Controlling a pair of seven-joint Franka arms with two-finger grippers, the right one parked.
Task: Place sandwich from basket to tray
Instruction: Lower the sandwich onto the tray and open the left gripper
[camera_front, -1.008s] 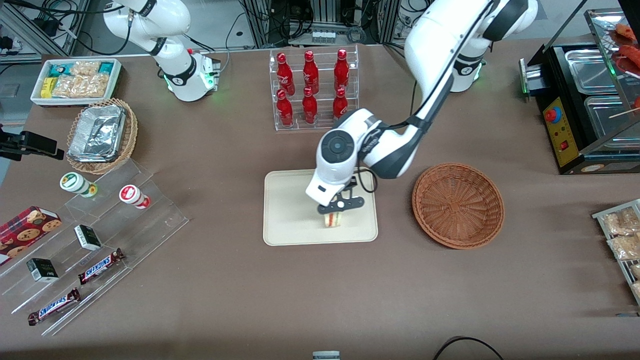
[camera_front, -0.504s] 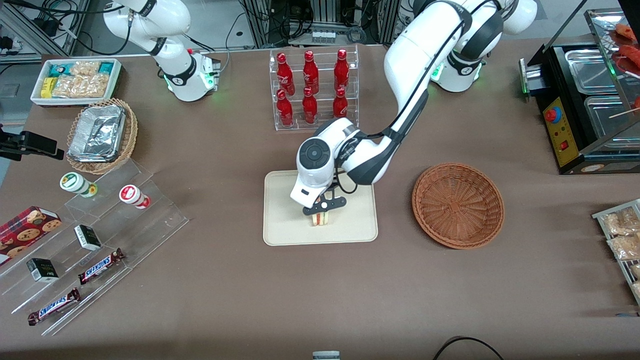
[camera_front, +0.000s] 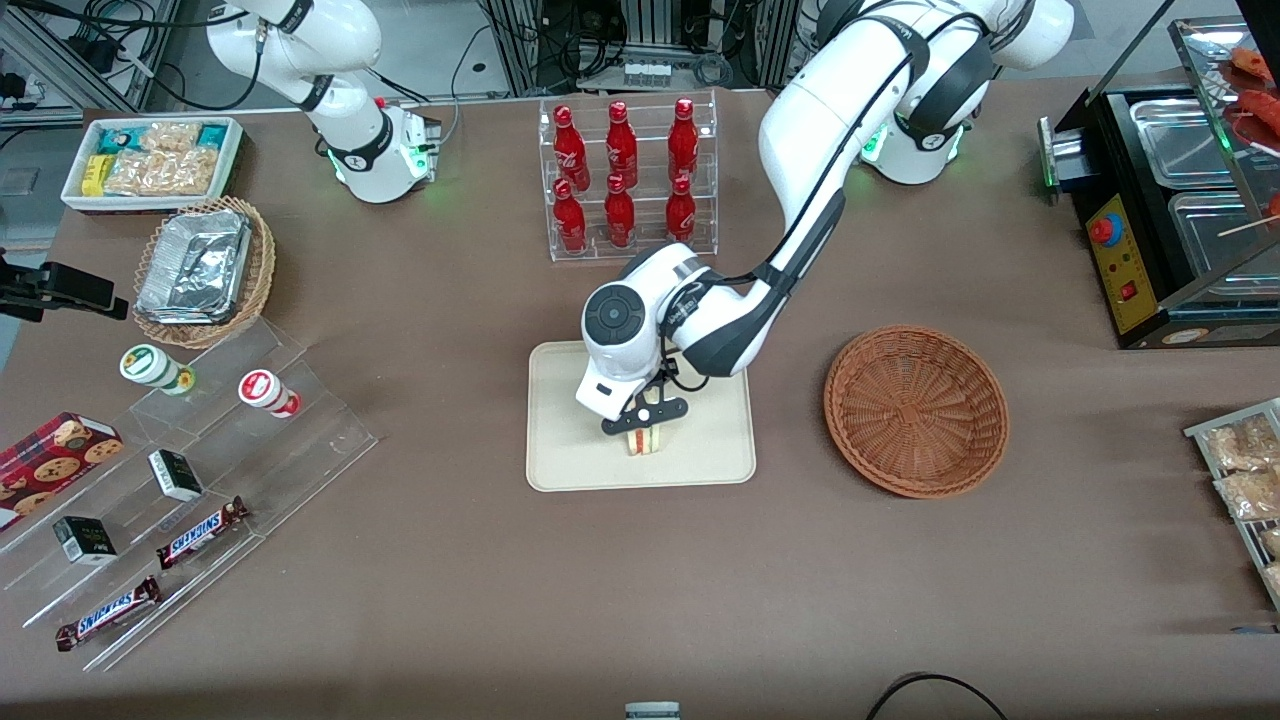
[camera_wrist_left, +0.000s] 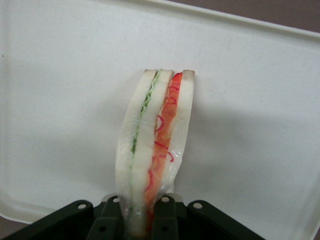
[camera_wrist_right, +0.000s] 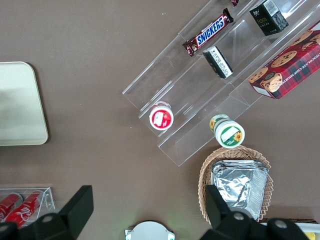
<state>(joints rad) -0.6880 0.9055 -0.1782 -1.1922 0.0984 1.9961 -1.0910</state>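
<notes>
The gripper (camera_front: 645, 432) is closed on the sandwich (camera_front: 646, 441), which is held low over the tray (camera_front: 560, 465), well apart from the emptied basket (camera_front: 915, 410), so only lowering and release are judged to be needed.

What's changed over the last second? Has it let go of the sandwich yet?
Not yet. The gripper, shut on the sandwich, has carried it across the tray toward the parked arm's end and now holds it over the tray's middle. The basket stayed where it was, empty.
</notes>
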